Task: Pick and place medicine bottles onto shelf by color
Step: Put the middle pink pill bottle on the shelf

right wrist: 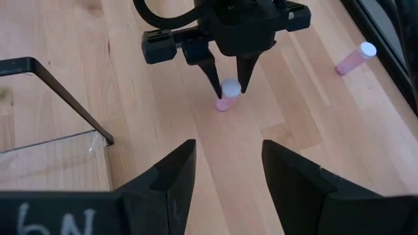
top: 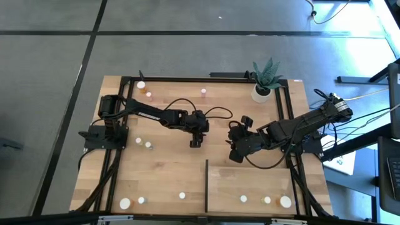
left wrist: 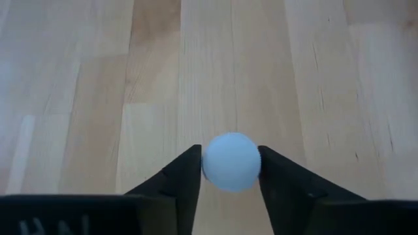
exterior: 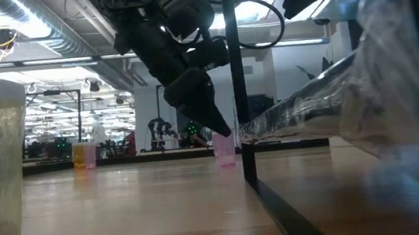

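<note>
Pink bottle (right wrist: 224, 96) stands upright near mid-counter, white cap up, on bare wood clear of the other bottles. Left pincer (left wrist: 230, 163) has its two dark fingers on either side of the cap; in the left wrist view both fingers appear to touch the cap's rim, so the hold looks made or all but made. Seen from the right wrist view, the fingers come at a slant onto the cap, pink body showing just below them.

Right pincer (right wrist: 223, 173) hangs near the shelf (top: 250, 181), fingers partly apart, nothing between them. It waits.

Handling, as a judgement: bottle looks small, light, rigid plastic. Smooth round cap, likely slippery; a pinch high on the cap could let the body swing or slip out. Better purchase would be lower, where cap meets body, with fingers square across the widest part. Narrow base, so it should tip easily if nudged sideways.

Shelf sits at the counter's (top: 169, 162) near right corner; a few bottles already stand along its near edge. Second pink bottle (right wrist: 356, 59) lies well apart, toward the counter's far edge.
</note>
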Robot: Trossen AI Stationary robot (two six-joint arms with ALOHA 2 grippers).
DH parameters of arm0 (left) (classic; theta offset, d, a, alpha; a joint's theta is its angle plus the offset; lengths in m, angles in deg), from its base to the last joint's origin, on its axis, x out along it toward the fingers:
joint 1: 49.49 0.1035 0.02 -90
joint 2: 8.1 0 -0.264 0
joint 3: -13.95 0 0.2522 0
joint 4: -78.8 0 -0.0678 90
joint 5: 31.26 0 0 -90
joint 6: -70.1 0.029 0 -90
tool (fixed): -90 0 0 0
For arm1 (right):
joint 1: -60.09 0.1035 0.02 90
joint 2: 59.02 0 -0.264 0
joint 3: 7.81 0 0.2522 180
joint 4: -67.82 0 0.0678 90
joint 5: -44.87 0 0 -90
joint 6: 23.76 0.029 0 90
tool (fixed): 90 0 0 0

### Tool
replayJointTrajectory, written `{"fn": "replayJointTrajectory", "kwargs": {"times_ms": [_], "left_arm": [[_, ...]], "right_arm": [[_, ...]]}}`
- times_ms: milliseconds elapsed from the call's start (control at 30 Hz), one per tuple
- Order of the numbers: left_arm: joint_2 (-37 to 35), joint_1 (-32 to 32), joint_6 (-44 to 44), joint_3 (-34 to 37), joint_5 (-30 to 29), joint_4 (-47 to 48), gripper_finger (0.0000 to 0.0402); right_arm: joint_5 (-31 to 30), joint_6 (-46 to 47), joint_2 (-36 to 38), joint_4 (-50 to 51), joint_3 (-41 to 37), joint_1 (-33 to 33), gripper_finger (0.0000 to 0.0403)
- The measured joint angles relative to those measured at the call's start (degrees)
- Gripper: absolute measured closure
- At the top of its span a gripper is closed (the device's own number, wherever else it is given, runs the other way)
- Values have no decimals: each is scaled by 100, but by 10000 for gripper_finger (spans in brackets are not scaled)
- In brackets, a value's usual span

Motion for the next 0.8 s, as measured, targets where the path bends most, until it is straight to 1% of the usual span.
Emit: {"fn": "replayJointTrajectory", "kwargs": {"times_ms": [133, 233, 500, 633, 800], "left_arm": [[-1, -2, 2, 0, 0, 0, 285], [-10, 0, 4, 0, 0, 1, 291], [-256, -1, 7, 0, -1, 101, 291], [-504, 0, 13, 0, -13, 292, 291], [-844, -2, 1, 0, -193, 687, 291]], "right_arm": [[0, 0, 0, 0, 0, 0, 225], [0, 0, 0, 0, 0, 0, 225], [0, 0, 0, -2, 0, 0, 225], [1, 0, 0, -11, 0, 0, 225], [0, -2, 0, -24, -2, 0, 225]]}}
